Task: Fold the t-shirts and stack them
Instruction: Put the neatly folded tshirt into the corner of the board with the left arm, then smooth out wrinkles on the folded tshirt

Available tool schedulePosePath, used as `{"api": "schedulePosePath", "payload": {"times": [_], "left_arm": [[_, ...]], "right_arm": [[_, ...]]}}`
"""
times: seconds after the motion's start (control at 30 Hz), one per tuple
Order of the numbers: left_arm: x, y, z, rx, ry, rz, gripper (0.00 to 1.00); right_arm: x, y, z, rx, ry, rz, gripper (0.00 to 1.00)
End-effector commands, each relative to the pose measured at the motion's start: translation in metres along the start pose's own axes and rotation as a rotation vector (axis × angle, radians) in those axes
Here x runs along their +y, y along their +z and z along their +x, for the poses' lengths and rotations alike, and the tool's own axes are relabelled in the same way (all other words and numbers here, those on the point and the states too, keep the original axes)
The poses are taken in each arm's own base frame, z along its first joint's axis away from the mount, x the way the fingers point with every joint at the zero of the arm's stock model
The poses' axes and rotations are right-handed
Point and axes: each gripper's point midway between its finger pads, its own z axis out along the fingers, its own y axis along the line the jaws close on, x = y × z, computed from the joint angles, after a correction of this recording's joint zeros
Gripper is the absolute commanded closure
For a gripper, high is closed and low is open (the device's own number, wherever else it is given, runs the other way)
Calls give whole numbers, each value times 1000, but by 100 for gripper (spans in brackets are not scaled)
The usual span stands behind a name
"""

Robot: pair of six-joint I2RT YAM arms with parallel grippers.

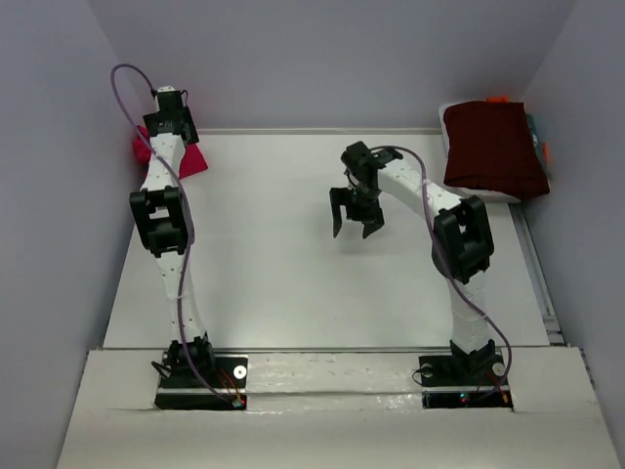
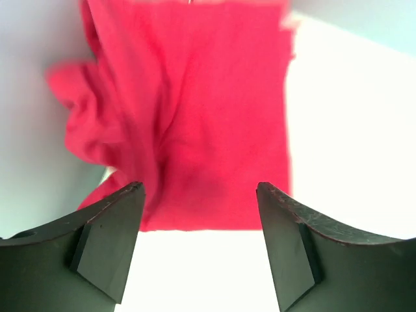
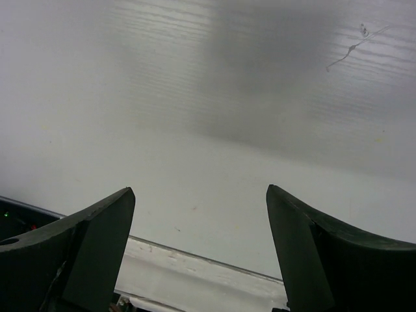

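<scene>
Lying at the far-left corner of the table [image 1: 293,313]: crimson-pink t-shirt [image 2: 195,117], one item, its right side showing a straight folded edge, its left side bunching in loose ruffles. Sitting at the table's far-right corner: dark maroon t-shirt [image 1: 493,147], folded flat, resting on a white support [image 1: 488,192]. The two garments are lying well apart, at opposite far corners of the table, so the stacking is not yet done.

Left gripper [image 2: 198,188]: hovering at the near edge of the crimson tee, jaws standing wide, gripping nothing. Right gripper [image 1: 354,223]: hanging over the table's middle, jaws likewise spread wide, carrying nothing.

Step in hand, as judged: the crimson tee is looking folded but untidy, and the left arm [image 1: 161,210] is tending it where it lies, not carrying it. The next move is probably calling for a descent onto the cloth and a pinch through all layers at once, so that the fold is not falling open. A carry along the table's far edge to the maroon pile would follow.

Views: the left wrist camera is showing the folds and the empty gap between the jaws, both of which the arm is hiding in the top view. The top view alone is showing the maroon tee and both arms' places over the table. The right wrist camera is giving only bare tabletop between its fingers [image 3: 84,253].
</scene>
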Motion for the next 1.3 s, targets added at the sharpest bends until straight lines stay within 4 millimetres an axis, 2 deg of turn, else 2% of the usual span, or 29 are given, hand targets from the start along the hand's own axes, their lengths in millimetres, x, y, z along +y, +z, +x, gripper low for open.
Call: {"api": "schedulePosePath", "payload": {"times": [0.0,0.13,0.2,0.27,0.3,0.37,0.47,0.63,0.7,0.73,0.77,0.87,0.9,1.0,1.07,1.1,1.27], "left_arm": [[24,-82,-101,-252,-71,-70,18],[36,-93,-99,-243,-111,-117,16],[27,-108,-97,-256,-123,-116,16],[29,-111,-101,-279,-146,-117,17],[26,-108,-95,-253,-141,-109,17],[18,-96,-96,-227,-161,-100,19],[5,-77,-77,-157,-158,-61,21],[-11,-60,-59,-103,-162,-7,27],[-13,-59,-58,-89,-186,23,33],[-10,-54,-55,-78,-195,25,39],[-12,-55,-54,-73,-202,35,39],[-9,-49,-47,-52,-208,30,49],[-9,-47,-41,-39,-203,26,56],[-3,-37,-29,-10,-215,36,66],[-11,-31,-19,22,-220,67,72],[-9,-27,-16,34,-223,71,76],[-20,-24,-7,58,-217,127,83]], "right_arm": [[16,-15,-6,-100,-45,-113,12],[22,-14,-5,-120,-57,-157,12],[25,-17,-6,-131,-61,-174,12],[27,-19,-7,-147,-61,-189,12],[28,-22,-7,-157,-64,-198,12],[28,-19,-5,-158,-57,-206,12],[29,-16,1,-152,-50,-228,12],[28,-10,6,-151,-46,-244,13],[27,-4,8,-140,-47,-245,13],[27,-2,8,-137,-49,-248,13],[27,-3,7,-140,-50,-250,13],[28,1,6,-139,-59,-255,13],[27,2,6,-138,-60,-255,13],[27,5,7,-133,-63,-258,13],[27,8,8,-129,-62,-260,13],[27,8,7,-131,-63,-262,13],[27,12,9,-129,-53,-268,13]]}}
